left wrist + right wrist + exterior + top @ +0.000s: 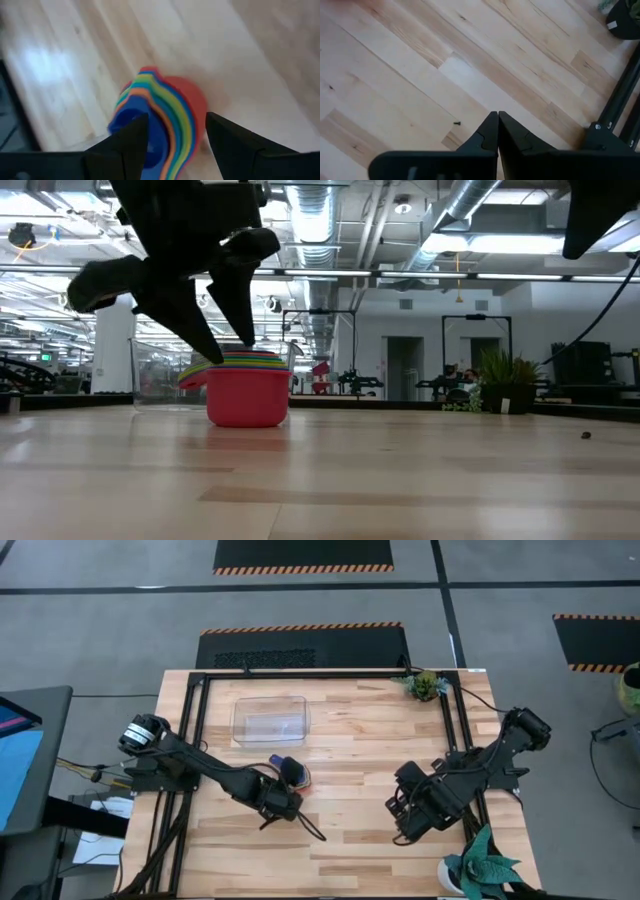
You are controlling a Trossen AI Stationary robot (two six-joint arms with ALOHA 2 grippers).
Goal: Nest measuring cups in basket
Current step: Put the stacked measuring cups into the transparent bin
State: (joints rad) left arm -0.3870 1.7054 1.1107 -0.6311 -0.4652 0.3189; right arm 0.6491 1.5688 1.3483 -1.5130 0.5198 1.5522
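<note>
The measuring cups (293, 775) are nested in one stack, red outermost and blue innermost. The stack stands upright on the wood table by the red cup's base (247, 412), near the table's middle and in front of the basket. The clear basket (271, 720) stands at the far left-middle with nothing in it, and it shows behind the stack in the low view (150, 375). My left gripper (284, 796) is open at the stack's near side and slants down over it (225, 345). Its fingers stand on either side of the stacked rims. My right gripper (498, 122) is shut and empty, well above the table at the right (405, 825). My left gripper has the stacked rims between its open fingers, coming slanting down from the table's near left. One finger (132, 137) overlaps the blue cup's edge in the wrist view. I cannot tell whether it touches. The stack stands on the table.
A small potted plant (427, 685) stands at the far right corner and another (480, 865) at the near right edge. Black frame rails (195, 730) run along the table's left, far and right sides. Bare wood lies between the two arms.
</note>
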